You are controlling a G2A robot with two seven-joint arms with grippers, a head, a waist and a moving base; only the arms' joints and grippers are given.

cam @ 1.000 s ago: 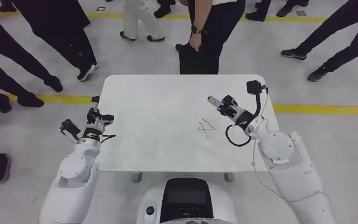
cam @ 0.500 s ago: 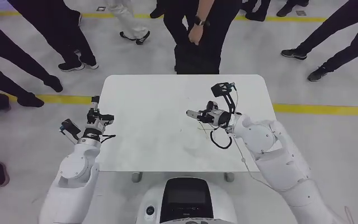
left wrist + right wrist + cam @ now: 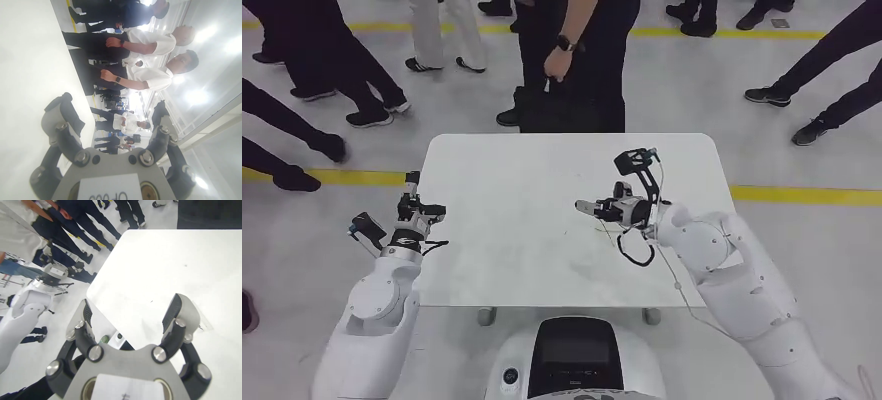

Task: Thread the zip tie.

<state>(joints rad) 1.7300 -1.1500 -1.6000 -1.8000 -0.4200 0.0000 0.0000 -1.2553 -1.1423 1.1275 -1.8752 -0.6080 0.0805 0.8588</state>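
Table [image 3: 512, 220] stretches between left tool [image 3: 410, 181] and right tool [image 3: 585, 206]; people [image 3: 577, 60] behind.

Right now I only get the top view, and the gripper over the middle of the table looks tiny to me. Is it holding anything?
Observer: No. The right wrist view shows the right gripper wide open, with nothing between its fingers.
Operator: So where is the zip tie it is meant to thread?
Observer: A thin pale strip, probably the zip tie, lies flat on the table just beside one of that gripper's fingers.
Operator: And the other gripper, out by the table's edge?
Observer: In the left wrist view the left gripper is open too, and empty.
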